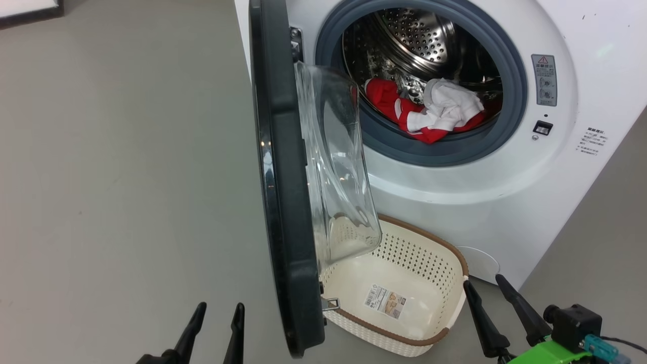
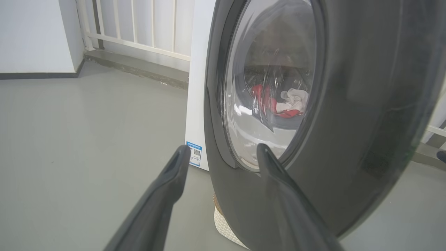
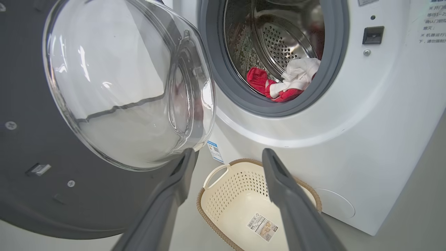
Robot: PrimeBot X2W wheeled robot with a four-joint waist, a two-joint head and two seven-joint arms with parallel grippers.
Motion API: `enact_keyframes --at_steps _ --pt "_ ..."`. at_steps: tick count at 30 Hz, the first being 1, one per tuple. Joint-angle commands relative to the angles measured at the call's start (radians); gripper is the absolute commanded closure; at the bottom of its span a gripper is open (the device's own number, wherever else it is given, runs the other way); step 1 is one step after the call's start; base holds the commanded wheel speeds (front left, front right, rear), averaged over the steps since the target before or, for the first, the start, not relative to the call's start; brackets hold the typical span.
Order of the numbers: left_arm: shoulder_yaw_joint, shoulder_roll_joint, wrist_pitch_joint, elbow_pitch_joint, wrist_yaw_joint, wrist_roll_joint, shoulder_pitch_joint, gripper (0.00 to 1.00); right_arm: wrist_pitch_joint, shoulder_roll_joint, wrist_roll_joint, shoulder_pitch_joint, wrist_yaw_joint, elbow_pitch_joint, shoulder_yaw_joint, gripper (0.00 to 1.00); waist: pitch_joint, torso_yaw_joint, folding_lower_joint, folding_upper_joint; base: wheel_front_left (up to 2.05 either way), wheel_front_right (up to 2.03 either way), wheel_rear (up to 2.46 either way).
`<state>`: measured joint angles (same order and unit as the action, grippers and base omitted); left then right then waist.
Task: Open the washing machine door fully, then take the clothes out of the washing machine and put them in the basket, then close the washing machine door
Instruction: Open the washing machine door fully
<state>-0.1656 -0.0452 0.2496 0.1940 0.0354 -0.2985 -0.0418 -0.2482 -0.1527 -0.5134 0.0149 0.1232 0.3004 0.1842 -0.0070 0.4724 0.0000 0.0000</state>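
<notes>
The washing machine [image 1: 455,197] stands with its door [image 1: 283,192] swung out edge-on toward me, the clear glass bowl [image 1: 338,167] bulging to the right. Red and white clothes [image 1: 429,114] lie in the steel drum, also seen as clothes [image 3: 284,82] and through the door glass as clothes [image 2: 284,103]. The cream basket [image 1: 404,298] sits on the floor below the opening, holding nothing; basket [image 3: 244,209]. My left gripper [image 1: 220,308] is open, left of the door's outer face [image 2: 366,104]. My right gripper [image 1: 485,283] is open beside the basket's right end.
Grey floor [image 1: 111,177] stretches wide to the left of the door. A white railing and low ledge [image 2: 139,42] run behind the machine. A blue label sticker [image 2: 195,153] marks the machine's side.
</notes>
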Motion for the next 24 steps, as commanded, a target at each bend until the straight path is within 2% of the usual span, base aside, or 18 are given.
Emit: enact_keyframes --at_steps 1,8,22,23,24 --pt "0.034 -0.005 0.012 -0.028 -0.002 0.012 0.025 0.0 -0.013 -0.002 0.033 0.003 0.008 -0.035 0.004 0.0 0.001 0.001 0.0 0.0 0.0 0.0 0.0" --pt "0.036 -0.005 0.012 -0.033 -0.004 0.011 0.031 0.0 -0.013 0.034 0.098 0.046 0.008 -0.056 -0.06 0.0 0.006 0.003 0.0 0.0 0.0 0.0 0.0" --pt "0.039 -0.005 0.012 -0.034 -0.005 0.009 0.03 0.0 -0.014 0.053 0.109 0.055 0.008 -0.052 -0.065 0.0 0.001 -0.003 0.0 0.0 0.0 0.0 0.0" --pt "0.039 -0.005 0.012 -0.035 -0.005 0.008 0.032 0.05 -0.014 0.053 0.109 0.054 0.008 -0.051 -0.065 0.0 0.001 -0.003 0.0 0.0 0.0 0.0 0.0" --pt "0.041 -0.005 0.012 -0.041 -0.006 0.005 0.034 0.32 -0.014 0.053 0.108 0.054 0.008 -0.05 -0.065 0.0 0.002 -0.003 0.0 0.0 0.0 0.0 0.0"
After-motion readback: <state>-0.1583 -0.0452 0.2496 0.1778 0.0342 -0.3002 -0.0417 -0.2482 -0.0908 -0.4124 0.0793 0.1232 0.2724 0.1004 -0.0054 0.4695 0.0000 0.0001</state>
